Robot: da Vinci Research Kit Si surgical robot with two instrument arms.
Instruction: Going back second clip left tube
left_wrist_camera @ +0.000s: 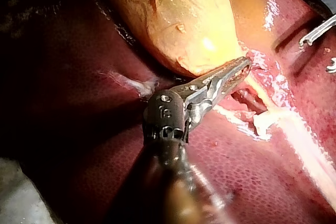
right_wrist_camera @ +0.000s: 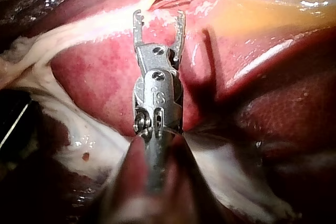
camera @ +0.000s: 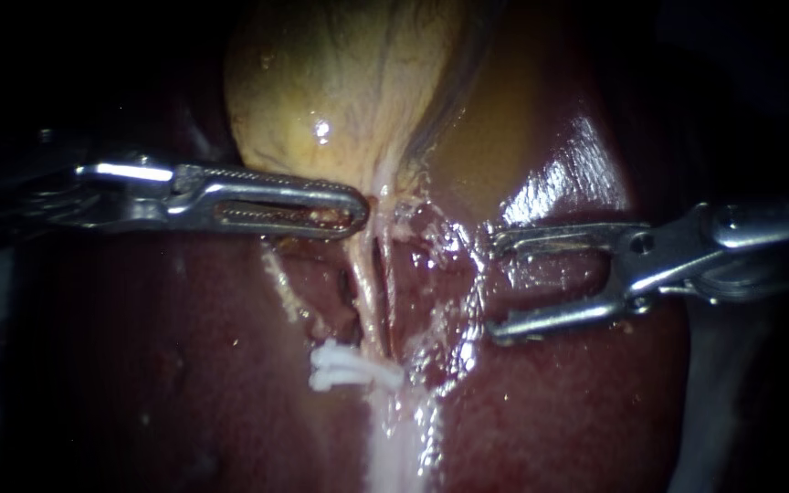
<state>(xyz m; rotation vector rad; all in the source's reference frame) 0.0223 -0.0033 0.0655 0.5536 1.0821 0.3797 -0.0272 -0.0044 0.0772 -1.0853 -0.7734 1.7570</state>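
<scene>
The small white clip (camera: 344, 367) sits across the pale, thin left tube (camera: 361, 288), below the yellow, rounded gallbladder (camera: 340, 82). Its long axis runs crosswise in the endoscope view, with its free end pointing toward the left instrument's side. The tube runs from the gallbladder's narrow end down over the dark red, glistening liver (camera: 577, 393). The slender steel left instrument (camera: 353, 210) lies level, its hand closed, both jaws pinching tissue at the gallbladder's narrow end. The steel right instrument (camera: 495, 288) lies apart from the clip, its hand spread wide and its jaws holding nothing, over wet liver beside the tubes. From the left wrist, a grey patch of surface (left_wrist_camera: 16, 203) shows past the liver's edge, behind the instrument's wrist; the room cannot be made out
</scene>
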